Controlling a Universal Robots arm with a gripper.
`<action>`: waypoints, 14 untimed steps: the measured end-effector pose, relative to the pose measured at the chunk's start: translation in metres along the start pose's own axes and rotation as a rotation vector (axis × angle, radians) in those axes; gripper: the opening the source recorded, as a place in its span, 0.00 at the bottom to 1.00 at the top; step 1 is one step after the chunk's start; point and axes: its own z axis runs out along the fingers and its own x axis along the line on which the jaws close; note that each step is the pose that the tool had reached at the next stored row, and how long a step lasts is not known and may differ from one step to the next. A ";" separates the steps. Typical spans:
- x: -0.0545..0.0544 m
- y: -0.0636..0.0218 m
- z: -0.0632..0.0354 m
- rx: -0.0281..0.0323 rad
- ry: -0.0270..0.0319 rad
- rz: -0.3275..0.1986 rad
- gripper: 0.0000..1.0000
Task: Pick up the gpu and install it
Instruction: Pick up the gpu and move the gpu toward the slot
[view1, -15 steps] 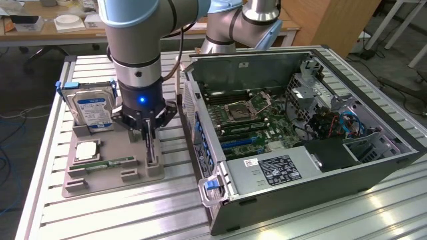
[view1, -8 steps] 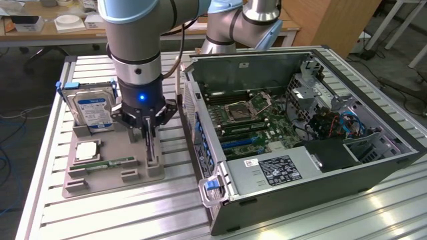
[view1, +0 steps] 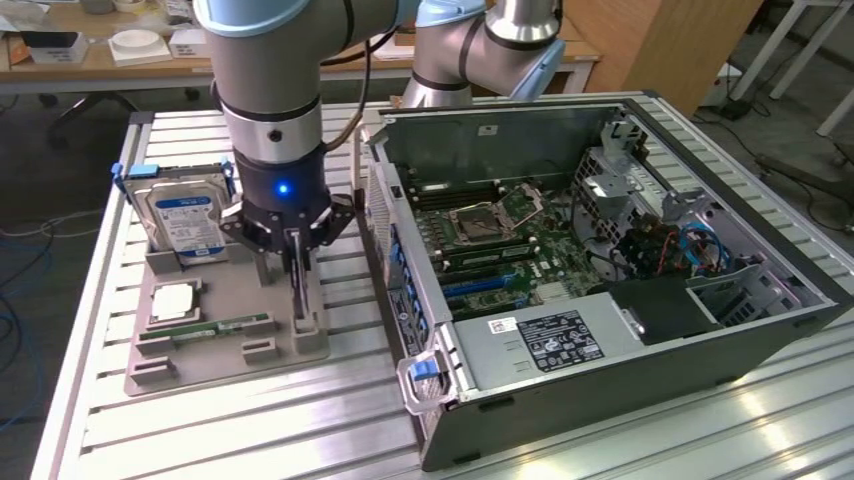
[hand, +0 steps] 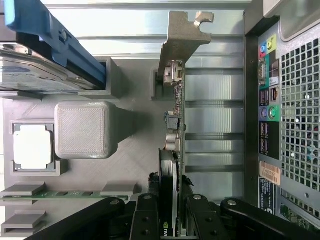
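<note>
Room: workshop with a long wooden bench (view1: 80, 70) along the far side, carrying white boxes.
Surface: ribbed silver aluminium table (view1: 267, 430), bearing everything listed below.
Case: large black and silver computer tower (view1: 601, 385), lying on its side with the panel off and the green motherboard exposed. It takes up the exterior view's right part of the table, and its perforated rear port panel faces the tray.
Arm: grey and pale-blue jointed robot arm (view1: 274, 90), pointing straight down over the tray, a blue light lit on its wrist.
Tray: flat grey plastic parts tray (view1: 227, 365) with raised slots, just beside the case at the exterior view's left.
Drive: boxy silver hard drive (view1: 187, 220) with a blue-white label, propped upright at the tray's far end.
Card: gpu (hand: 175, 115), a thin flat dark circuit card with a silvery metal end bracket. It stands on edge in the tray slot nearest the case, its bracket end farthest from the fingers.
Gripper: black two-finger gripper (view1: 296, 285), lowered over the card.
Fingers: black fingers (hand: 146, 215) set narrow, one on each face of the card. They appear to clamp it, though actual contact is hard to confirm.
Processor: square silver processor chip (view1: 174, 300), flat in its recess.
Memory: small slim green memory stick (view1: 214, 328), on edge between slots, near the processor.
</note>
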 end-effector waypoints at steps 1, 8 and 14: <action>0.000 0.0000 -0.0007 -0.0002 -0.0001 0.000 0.26; 0.000 0.0003 -0.0047 -0.0011 0.0000 0.000 0.26; 0.000 0.0005 -0.0093 -0.0021 0.0001 0.000 0.26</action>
